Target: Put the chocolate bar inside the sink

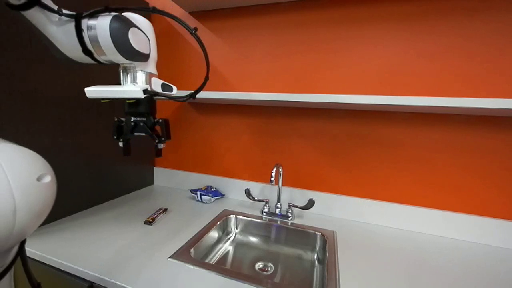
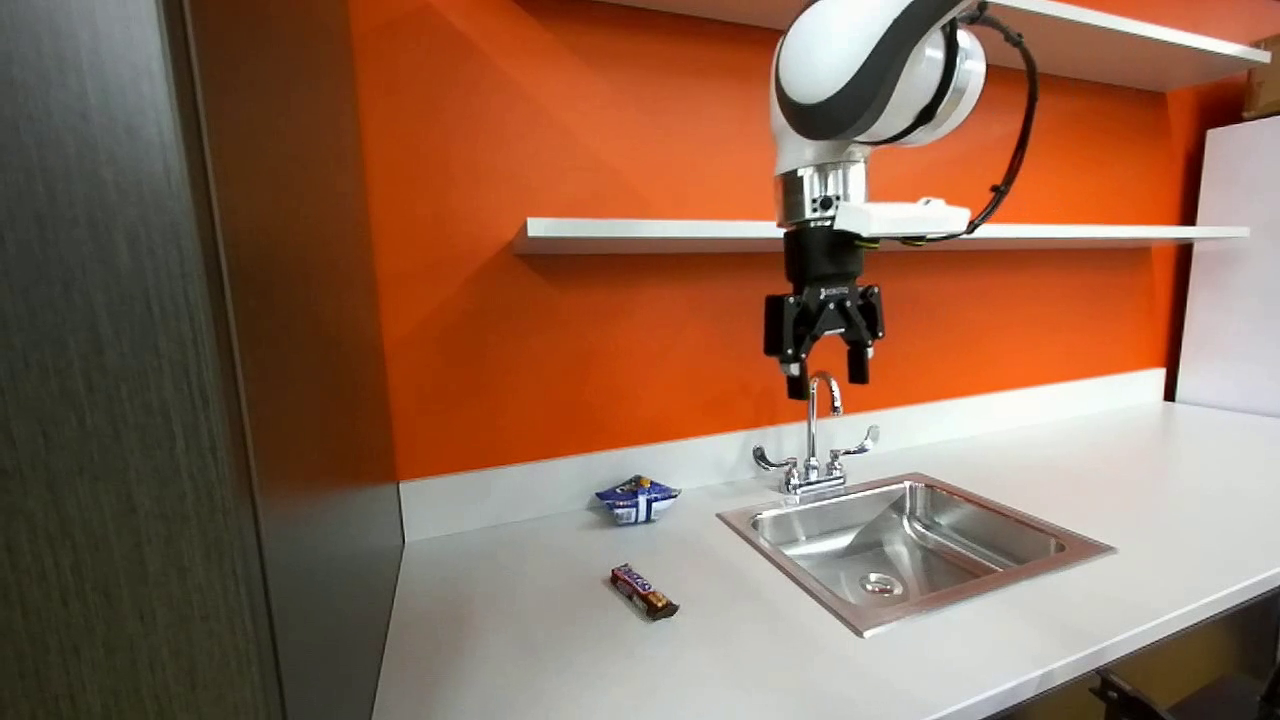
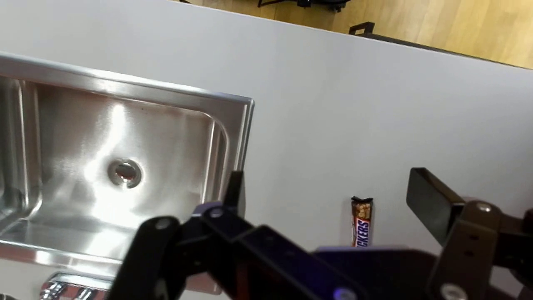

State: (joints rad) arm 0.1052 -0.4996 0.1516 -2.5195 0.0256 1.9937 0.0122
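Observation:
The chocolate bar, a small dark brown wrapped bar, lies flat on the counter beside the sink in both exterior views point(image 1: 155, 216) point(image 2: 643, 592). In the wrist view, the bar point(image 3: 361, 223) shows between the fingers, its lower end hidden by the gripper body. The steel sink point(image 1: 331, 256) point(image 2: 790, 570) is set into the counter; it also shows at the left of the wrist view point(image 3: 166, 90). My gripper point(image 1: 143, 153) point(image 2: 828, 382) point(image 3: 327, 181) is open and empty, pointing down, high above the counter and apart from the bar.
A chrome faucet with two handles point(image 1: 279, 196) point(image 2: 812, 445) stands behind the sink. A blue-and-white packet point(image 1: 207, 194) point(image 2: 638, 502) lies near the backsplash. A white shelf point(image 1: 344, 98) point(image 2: 650, 235) runs along the orange wall. A dark panel point(image 1: 80, 132) closes the counter's end.

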